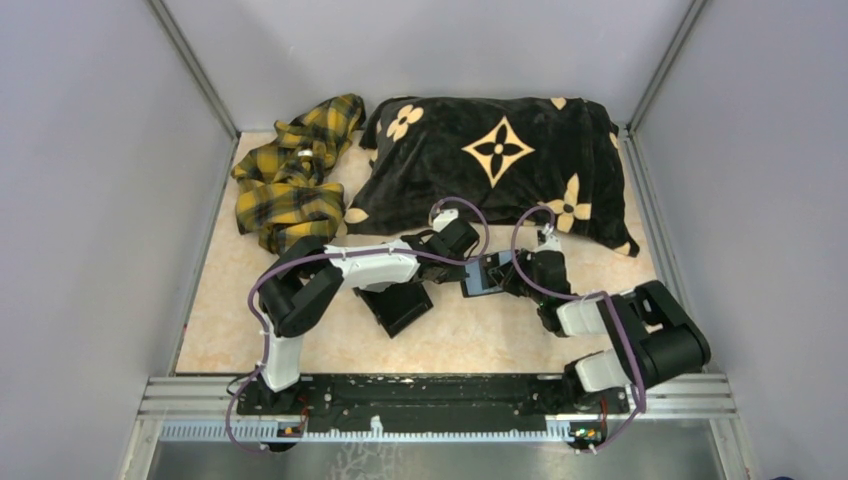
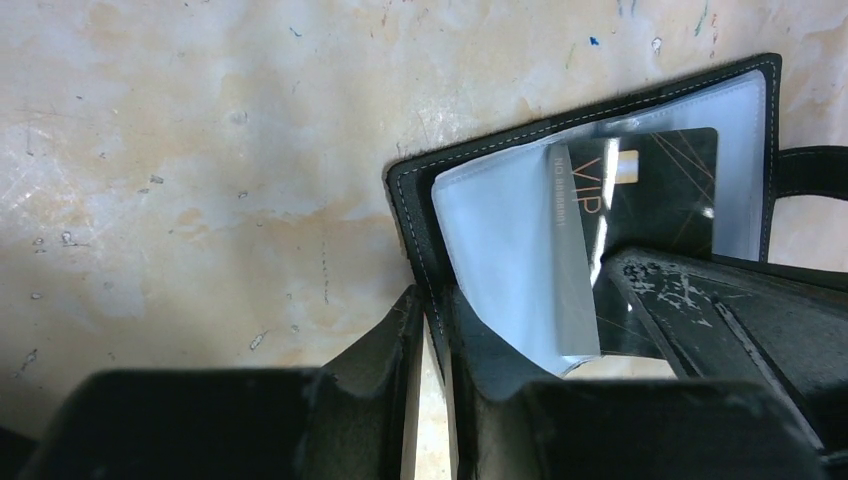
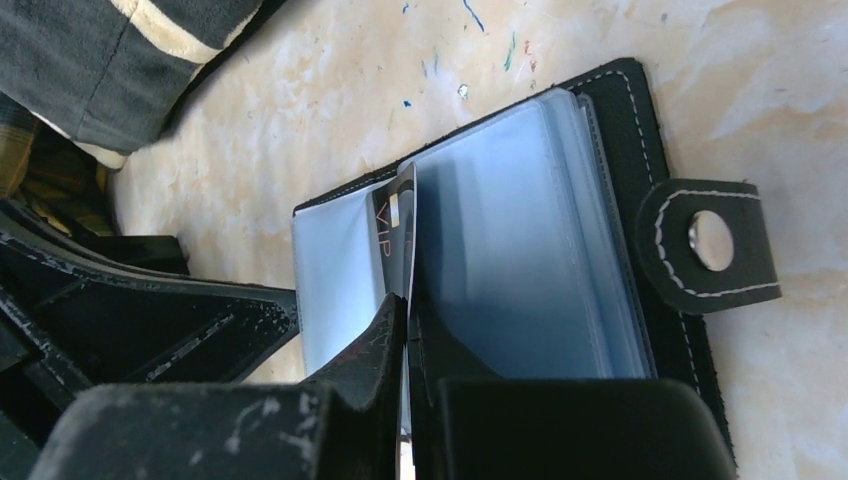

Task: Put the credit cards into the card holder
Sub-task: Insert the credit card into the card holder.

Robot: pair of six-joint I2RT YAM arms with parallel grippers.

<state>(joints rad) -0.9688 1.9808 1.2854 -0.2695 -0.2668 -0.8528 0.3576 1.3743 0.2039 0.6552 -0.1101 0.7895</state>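
Table surface: pale peach, marbled, marked with scratches and small paint flecks. The card holder lies open on it, near the middle, its snap strap flat on the table. A black tray lies just left of the holder, partly hidden. A black floral cushion lies behind the holder. A yellow plaid cloth lies crumpled behind and well left of the holder, touching the cushion.

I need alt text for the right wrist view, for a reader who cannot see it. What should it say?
The right gripper pinches a dark card marked VIP, standing on edge between the clear sleeves of the open black card holder. The holder lies on a marbled beige table, its snap strap out to the right.
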